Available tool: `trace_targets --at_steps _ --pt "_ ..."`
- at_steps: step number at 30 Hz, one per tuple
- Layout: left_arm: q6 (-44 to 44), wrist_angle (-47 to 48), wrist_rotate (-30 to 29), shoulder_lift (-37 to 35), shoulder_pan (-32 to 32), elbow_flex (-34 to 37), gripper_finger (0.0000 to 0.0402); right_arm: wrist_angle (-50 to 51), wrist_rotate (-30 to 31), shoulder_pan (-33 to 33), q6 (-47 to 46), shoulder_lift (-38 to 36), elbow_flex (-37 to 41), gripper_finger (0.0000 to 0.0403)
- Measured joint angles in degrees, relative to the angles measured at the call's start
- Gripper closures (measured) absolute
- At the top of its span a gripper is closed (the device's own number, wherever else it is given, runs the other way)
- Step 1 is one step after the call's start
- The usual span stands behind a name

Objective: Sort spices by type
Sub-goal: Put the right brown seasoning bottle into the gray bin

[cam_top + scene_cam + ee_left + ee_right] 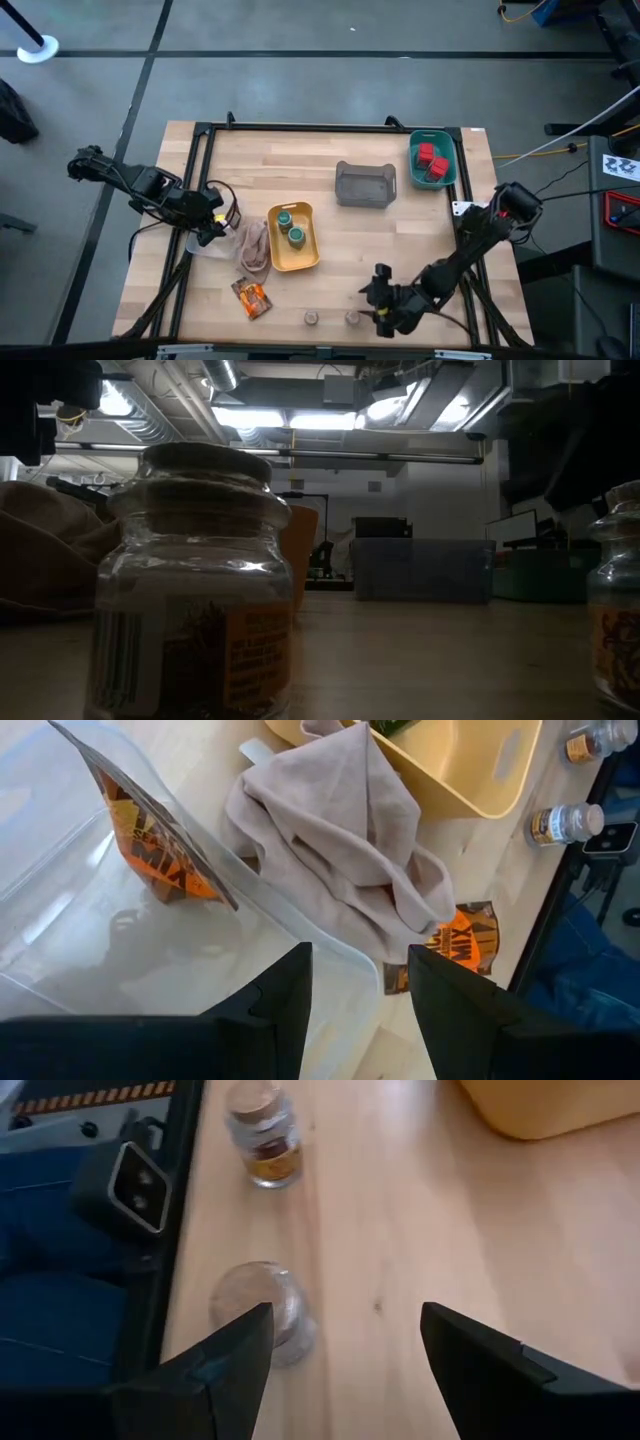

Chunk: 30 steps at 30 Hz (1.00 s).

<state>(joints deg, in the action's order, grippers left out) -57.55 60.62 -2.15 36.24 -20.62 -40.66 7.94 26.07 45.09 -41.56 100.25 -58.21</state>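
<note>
**Two small jars left at the tabletop's near edge**

Two cork-topped jars (312, 317) (352, 317) are seen beside the right gripper (381, 300), jaws released. One sachet (150, 830) is held in the clear tray (60, 950) under the left gripper (360, 995), jaws parted and empty.

Left end effector (212, 226) fingers parted, right end effector (380, 300) parted, low

Two green-lidded jars (290, 226) stand in the yellow tray, and two red blocks (432, 162) lie in the teal tray. Two tiny cork-topped jars (331, 318) stand near the table's front edge. One orange sachet (251, 297) lies flat beside the cloth, and another sachet (140, 830) leans in the clear tray.
</note>
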Motion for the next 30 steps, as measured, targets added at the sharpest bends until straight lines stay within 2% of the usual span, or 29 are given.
trace_targets --at_steps 11,20,30 --pt "-0.28 0.00 -0.03 0.01 0.00 0.00 0.0251 -5.04 -1.17 3.86 -0.02 5.26 0.00 0.0150" --pt "-0.79 0.02 -0.11 0.01 -0.01 0.00 0.0251 -7.43 -0.01 2.83 0.04 9.33 0.00 0.0150" --pt "-0.99 0.00 -1.14 0.01 0.00 0.00 0.0251 -15.32 -0.01 2.88 0.58 11.91 -0.07 0.0150"
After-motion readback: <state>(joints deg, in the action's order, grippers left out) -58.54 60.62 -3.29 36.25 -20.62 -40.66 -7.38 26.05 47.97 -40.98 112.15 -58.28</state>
